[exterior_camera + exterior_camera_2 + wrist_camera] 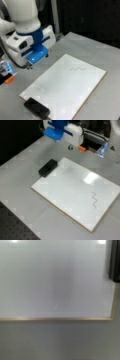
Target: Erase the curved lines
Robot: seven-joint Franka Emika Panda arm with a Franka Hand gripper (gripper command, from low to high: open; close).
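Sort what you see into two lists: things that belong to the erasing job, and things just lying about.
For the job:
- curve lines
- white board
- black eraser, on the board's short edge
- gripper, raised, beside the board

Lying about:
- orange piece
- grey table

Glossy white board (pixel 72 190), wood-coloured edge, on matt grey table (pixel 22 170).
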